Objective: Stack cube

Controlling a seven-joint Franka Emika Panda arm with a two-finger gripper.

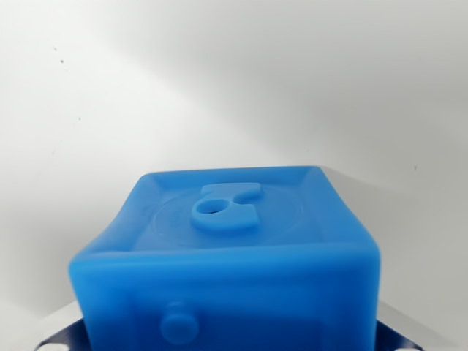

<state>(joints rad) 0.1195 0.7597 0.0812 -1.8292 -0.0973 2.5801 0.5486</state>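
A blue soft cube [230,248] fills the lower middle of the wrist view, very close to the camera. Its upper face has a raised round knob with a hole, and its near face has a small stud. My gripper [230,345] sits at the bottom edge. Only dark navy parts of it show, one at the lower left corner [62,338] and one at the lower right [398,340], on either side of the cube. The cube's sides look squeezed inward, and it appears held between the fingers above the surface. The fingertips are hidden behind the cube. No second cube is in view.
A plain white surface [219,88] lies beneath and beyond the cube, with a few tiny dark specks at the left. A soft shadow falls to the cube's right.
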